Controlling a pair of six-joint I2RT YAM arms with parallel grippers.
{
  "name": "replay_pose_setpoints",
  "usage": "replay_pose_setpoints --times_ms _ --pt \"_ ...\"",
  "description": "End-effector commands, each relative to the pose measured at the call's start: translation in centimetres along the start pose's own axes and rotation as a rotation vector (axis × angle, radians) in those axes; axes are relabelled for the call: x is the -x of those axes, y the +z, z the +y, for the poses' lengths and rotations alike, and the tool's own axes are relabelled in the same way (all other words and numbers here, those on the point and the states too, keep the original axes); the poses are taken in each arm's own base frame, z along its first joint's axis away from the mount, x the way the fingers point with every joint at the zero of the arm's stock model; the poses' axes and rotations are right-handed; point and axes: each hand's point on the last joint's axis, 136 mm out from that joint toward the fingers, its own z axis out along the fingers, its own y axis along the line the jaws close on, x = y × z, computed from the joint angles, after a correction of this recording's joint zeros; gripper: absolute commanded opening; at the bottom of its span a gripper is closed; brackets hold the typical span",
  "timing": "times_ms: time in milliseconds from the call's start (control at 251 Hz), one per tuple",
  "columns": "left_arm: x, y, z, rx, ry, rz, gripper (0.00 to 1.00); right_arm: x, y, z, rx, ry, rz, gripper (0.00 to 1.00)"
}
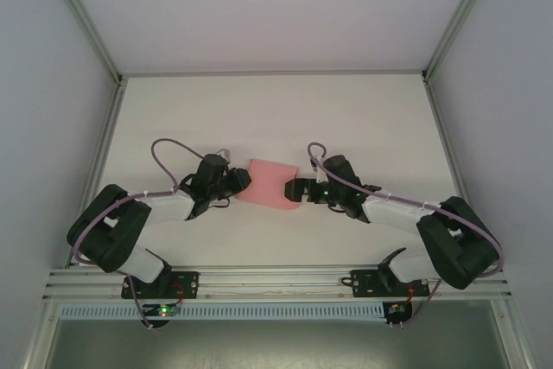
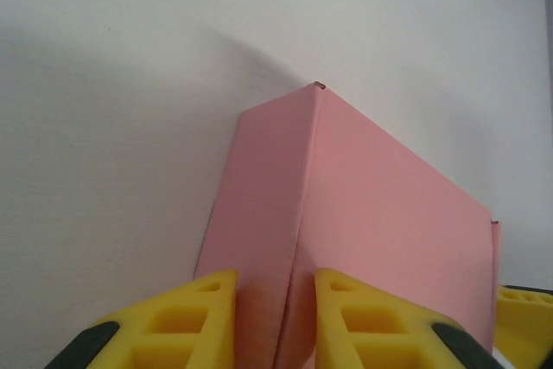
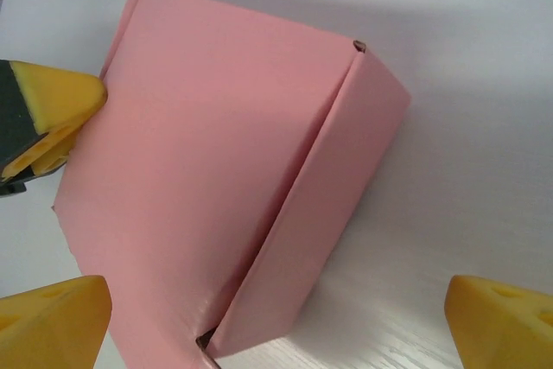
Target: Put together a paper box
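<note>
Pink card makes up the paper box (image 1: 270, 181), which sits near the middle of the white table (image 1: 259, 110), caught between the two arms. The left gripper (image 2: 276, 321) has its yellow fingers (image 2: 203, 308) pinched onto a folded edge at one end of the box. The card bulges a little between them, and the pinch looks meant to steady the box. The right gripper (image 3: 278, 300) stands wide open and holds nothing, with the box's opposite corner lying between its fingers. I'd guess it is lined up to press the side panel there while the other end is held.
</note>
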Motion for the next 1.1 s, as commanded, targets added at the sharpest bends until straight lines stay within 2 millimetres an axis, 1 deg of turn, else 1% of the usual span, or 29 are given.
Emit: replay_pose_setpoints --times_ms 0,124,283,395,443,563,591,595,607,762,894,986,1049,1097 --pt "-3.0 -0.2 4.4 0.109 -0.077 0.093 0.23 1.9 0.3 1.8 0.095 0.046 -0.035 0.98" --pt "-3.2 0.0 4.5 0.091 -0.098 0.100 0.23 2.6 1.0 2.4 0.147 0.094 -0.038 0.98" --pt "-3.4 0.0 4.9 0.084 -0.115 0.107 0.22 2.5 2.0 2.0 0.182 0.156 -0.013 0.98" --pt "-3.4 -0.2 5.7 0.100 -0.132 0.100 0.20 2.8 2.1 1.5 0.180 0.174 -0.027 0.98" --pt "-3.4 -0.2 5.7 0.093 -0.130 0.101 0.20 2.8 2.1 1.4 0.176 0.177 -0.027 0.98" --pt "-3.5 -0.3 5.7 0.092 -0.128 0.105 0.20 2.8 2.6 1.7 0.192 0.182 -0.008 0.98" --pt "-3.5 -0.3 5.7 0.093 -0.128 0.105 0.20 2.9 2.7 1.7 0.198 0.189 -0.008 0.97" --pt "-3.5 -0.3 5.6 0.091 -0.126 0.105 0.20 3.2 2.7 1.9 0.203 0.187 -0.013 0.97" --pt "-3.5 -0.3 5.7 0.093 -0.125 0.106 0.20 2.9 2.8 1.7 0.201 0.195 -0.008 0.96" --pt "-3.5 -0.5 5.9 0.096 -0.120 0.100 0.20 3.3 3.5 2.5 0.258 0.214 -0.001 0.93" --pt "-3.3 -0.5 5.6 0.087 -0.106 0.098 0.20 3.9 3.8 3.7 0.314 0.209 0.007 0.88" --pt "-3.1 -0.4 5.3 0.080 -0.095 0.095 0.20 4.3 3.5 4.3 0.343 0.201 0.001 0.81" --pt "-2.7 -0.4 4.8 0.068 -0.082 0.091 0.21 4.4 3.3 4.5 0.350 0.195 -0.004 0.72" --pt "-2.3 -0.3 4.2 0.053 -0.069 0.081 0.24 4.4 3.0 4.6 0.353 0.195 -0.010 0.64"
